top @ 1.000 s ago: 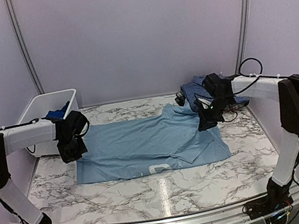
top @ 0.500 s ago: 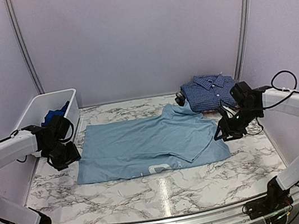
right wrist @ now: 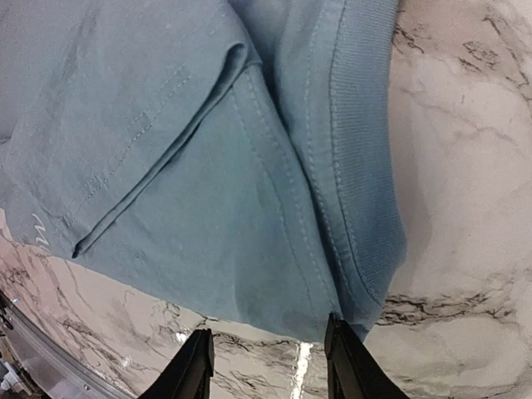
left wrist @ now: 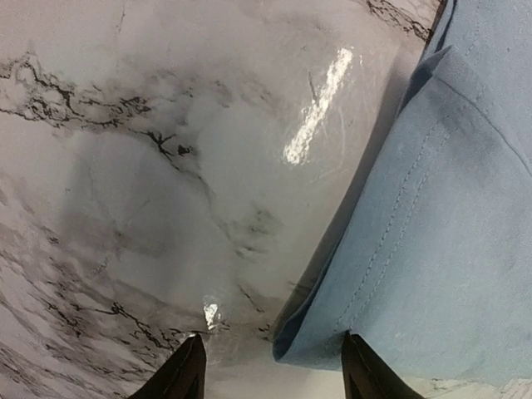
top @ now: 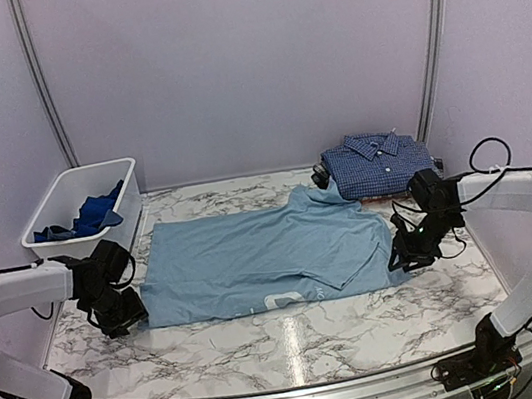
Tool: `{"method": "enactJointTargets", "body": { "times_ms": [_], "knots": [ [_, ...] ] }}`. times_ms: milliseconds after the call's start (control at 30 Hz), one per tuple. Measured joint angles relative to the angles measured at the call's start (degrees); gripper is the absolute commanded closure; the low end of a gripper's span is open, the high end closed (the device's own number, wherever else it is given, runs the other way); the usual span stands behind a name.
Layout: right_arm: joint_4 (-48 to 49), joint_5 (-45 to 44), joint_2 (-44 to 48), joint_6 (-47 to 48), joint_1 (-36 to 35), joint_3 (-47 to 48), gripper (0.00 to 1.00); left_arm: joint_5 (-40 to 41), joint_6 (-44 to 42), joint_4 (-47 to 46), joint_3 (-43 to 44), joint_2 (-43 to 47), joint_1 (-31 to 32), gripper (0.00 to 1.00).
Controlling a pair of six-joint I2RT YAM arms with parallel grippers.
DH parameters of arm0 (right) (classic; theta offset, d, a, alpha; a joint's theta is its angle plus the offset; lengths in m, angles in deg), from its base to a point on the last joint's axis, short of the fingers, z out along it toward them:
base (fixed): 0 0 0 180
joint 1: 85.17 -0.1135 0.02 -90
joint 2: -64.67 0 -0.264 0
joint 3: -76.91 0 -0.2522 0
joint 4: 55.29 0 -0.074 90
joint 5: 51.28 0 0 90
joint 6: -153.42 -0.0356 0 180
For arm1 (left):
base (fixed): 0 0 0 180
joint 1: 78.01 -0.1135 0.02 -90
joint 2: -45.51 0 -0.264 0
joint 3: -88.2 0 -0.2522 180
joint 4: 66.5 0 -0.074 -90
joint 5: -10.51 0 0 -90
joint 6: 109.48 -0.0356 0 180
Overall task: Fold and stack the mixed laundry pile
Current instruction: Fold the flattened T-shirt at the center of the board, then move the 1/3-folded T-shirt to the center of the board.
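Jaws apart on both sides: left jaws straddle the near-left corner of the light blue T-shirt (top: 254, 252), right jaws its near-right corner; it lies spread flat on the bench (top: 299, 341)

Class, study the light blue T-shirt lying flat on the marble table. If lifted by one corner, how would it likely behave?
Probably floppy: the T-shirt lies flat with a soft fold, so it should drape and sag. Likely light, since its stitched hem looks thin. It may slide easily, as the table looks glossy.
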Motion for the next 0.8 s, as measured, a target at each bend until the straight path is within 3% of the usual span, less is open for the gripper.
{"method": "enactJointTargets", "body": {
  "times_ms": [367,433,533,633,700,800],
  "knots": [
    [1.68,-2.86,-3.52,0.72,0.04,-0.63,0.56,0.26,0.17,-5.64,-0.22,-2.84,-0.04,0.43],
    [1.77,-3.23,-3.67,0.74,0.04,-0.81,0.61,0.35,0.17,-6.16,0.09,-3.32,-0.04,0.47],
    [2.16,-3.32,-4.13,0.81,0.04,-0.81,0.83,0.33,0.17,-6.99,0.28,-3.82,-0.04,0.62],
    [2.82,-2.82,-5.18,0.57,0.13,-1.05,1.0,-0.33,0.44,-8.07,0.35,-4.42,-0.11,0.86],
    [3.08,-2.43,-5.29,0.17,0.17,-1.38,1.0,-1.33,0.83,-8.87,0.35,-4.79,-0.15,0.97],
    [3.13,-2.32,-4.24,-1.33,0.2,-1.99,1.0,-2.69,1.6,-9.33,0.28,-4.9,-0.15,1.0]
  ]
}}
